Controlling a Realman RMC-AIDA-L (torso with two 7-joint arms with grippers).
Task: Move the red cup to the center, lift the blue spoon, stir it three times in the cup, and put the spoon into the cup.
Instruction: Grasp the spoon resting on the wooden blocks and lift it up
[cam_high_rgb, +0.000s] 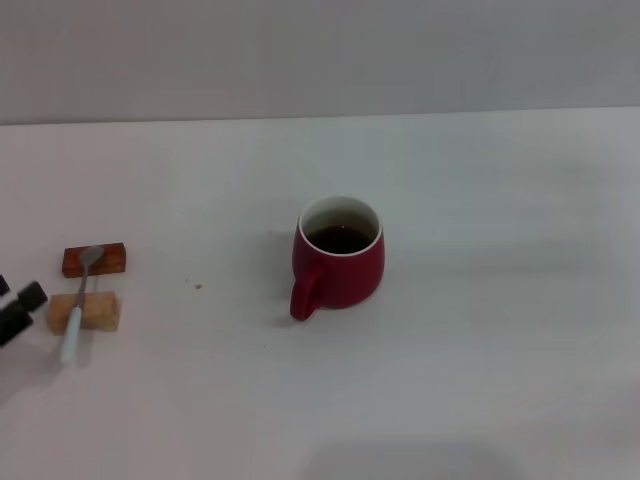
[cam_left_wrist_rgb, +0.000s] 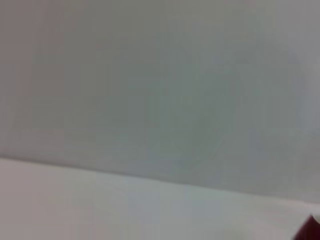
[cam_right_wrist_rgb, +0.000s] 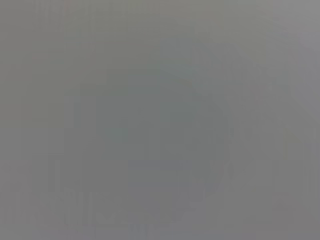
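Nearest to me, at the left edge of the head view, my left gripper (cam_high_rgb: 20, 308) is hanging low over the white table (cam_high_rgb: 480, 380), just beside the pale handle of the blue spoon (cam_high_rgb: 80, 303). Only dark fingertips are showing, partly spread, and they are not touching the spoon as far as I can see. It is lying across two small blocks: its handle is resting on the tan wooden block (cam_high_rgb: 98, 312) and its grey bowl on the reddish-brown wooden block (cam_high_rgb: 94, 260) behind. Well apart, near the middle, the red cup (cam_high_rgb: 338, 260) is standing upright, holding dark liquid, handle turned to the front left. My right gripper is showing nowhere; its wrist view is giving only flat grey.
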